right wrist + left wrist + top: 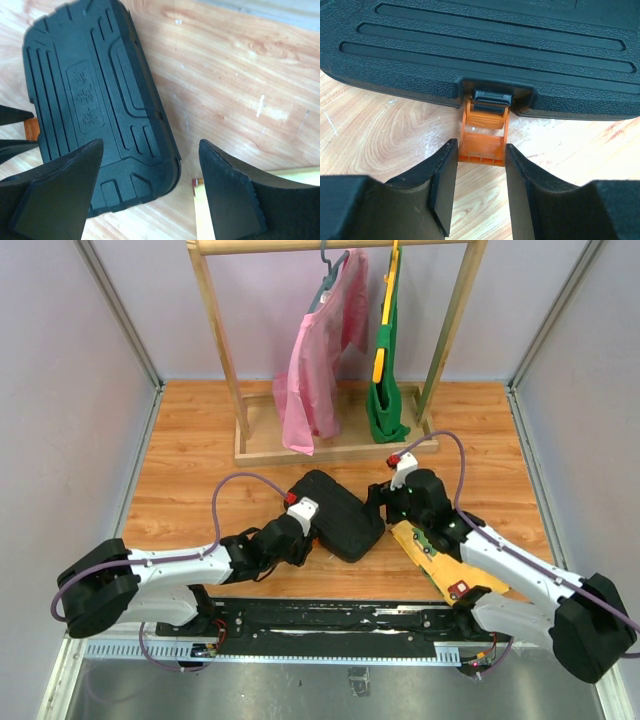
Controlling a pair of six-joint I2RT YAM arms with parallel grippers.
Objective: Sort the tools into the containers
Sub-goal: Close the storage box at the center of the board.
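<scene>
Orange latch gripped in left gripper

Black tool case, closed lid with a small moulded panel, three embossed marks stacked in it, too soft to read, no other legible text in any view

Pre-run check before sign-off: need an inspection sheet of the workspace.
Surface: wooden table, light scuffs.
Job's things: black tool case shut, orange latch sticking outward, held in the left gripper; loose tools: nothing seen.
Clutter: yellow board under the right arm.
Grippers: left gripper jaws closed on the latch; right gripper jaws open wide over the case's corner.
Cables: purple cable arching off each arm.
Surroundings: wooden rack, pink garment, green garment.
</scene>
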